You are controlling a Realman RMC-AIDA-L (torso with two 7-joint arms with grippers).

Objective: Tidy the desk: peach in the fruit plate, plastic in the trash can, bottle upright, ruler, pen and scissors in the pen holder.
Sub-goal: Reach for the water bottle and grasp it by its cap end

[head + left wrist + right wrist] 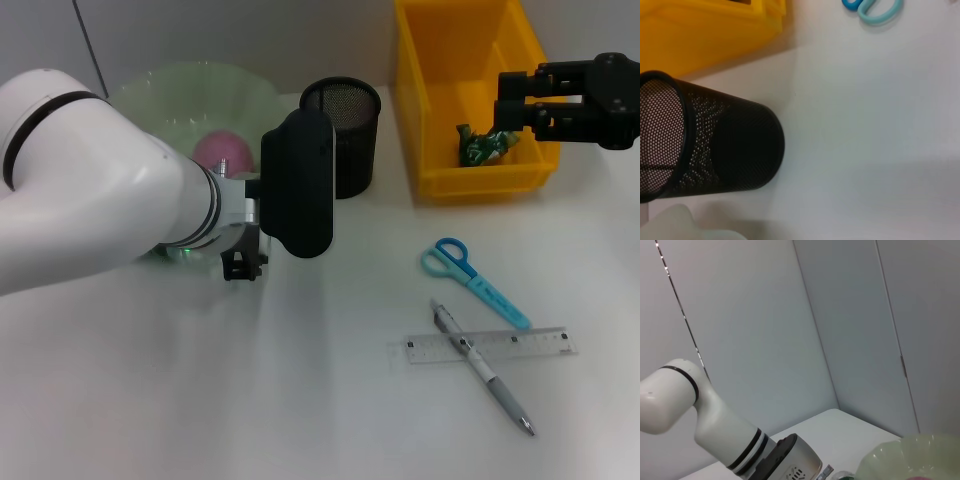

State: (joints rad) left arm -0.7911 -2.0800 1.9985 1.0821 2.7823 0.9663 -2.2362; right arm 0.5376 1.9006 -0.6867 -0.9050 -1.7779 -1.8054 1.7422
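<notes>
A pink peach (222, 150) lies in the pale green fruit plate (190, 90) at the back left. My left arm reaches across in front of the plate, its gripper (240, 262) low beside the black mesh pen holder (342, 135) (715, 150). The crumpled green plastic (485, 143) lies in the yellow trash can (470, 180). My right gripper (503, 102) hovers over the can, open and holding nothing. Blue scissors (470, 278) (872, 7), a clear ruler (520, 343) and a grey pen (482, 368) lie on the table at the front right, the pen across the ruler. The bottle is hidden.
The table is white. The trash can (700, 35) stands close beside the pen holder. A pale rounded shape (675, 222) shows at the edge of the left wrist view. The right wrist view shows grey wall panels, my left arm (735, 440) and the plate's rim (910, 455).
</notes>
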